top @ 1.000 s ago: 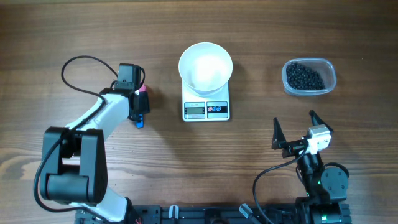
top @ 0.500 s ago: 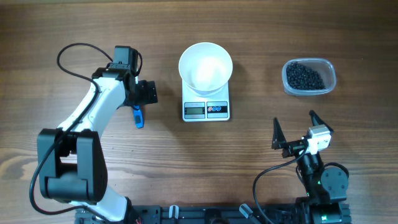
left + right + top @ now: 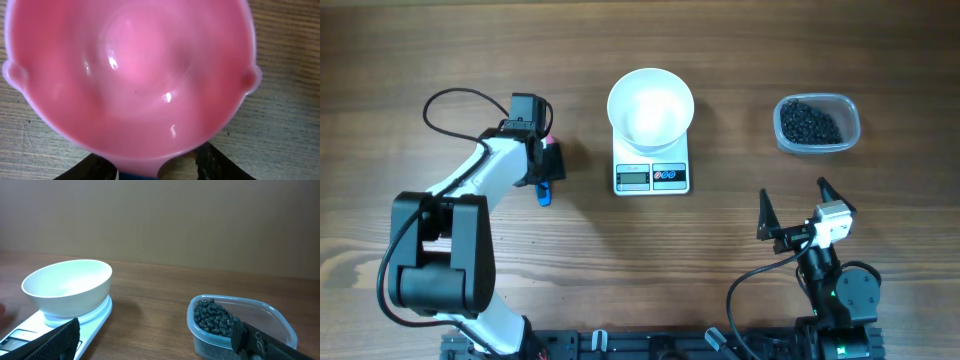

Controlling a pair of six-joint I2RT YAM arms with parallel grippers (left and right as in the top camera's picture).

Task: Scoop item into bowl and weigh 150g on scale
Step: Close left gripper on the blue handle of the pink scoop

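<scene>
Overhead, beads (image 3: pixel 810 123): tiny, loose and light; we expect them to roll and spill. They are heaped in the clear tub (image 3: pixel 850 108), far right on the table (image 3: pixel 440 50).
Scoop (image 3: pixel 130 75): stiff, glossy pink, empty; we judge its blue handle (image 3: pixel 544 192) the place to hold.
Bowl (image 3: pixel 650 105): empty, on the scale (image 3: pixel 651 177).
Left pincer (image 3: pixel 544 168): straddles the handle; we cannot tell if it grips.
Right pincer (image 3: pixel 792 190): spread wide, empty.
</scene>
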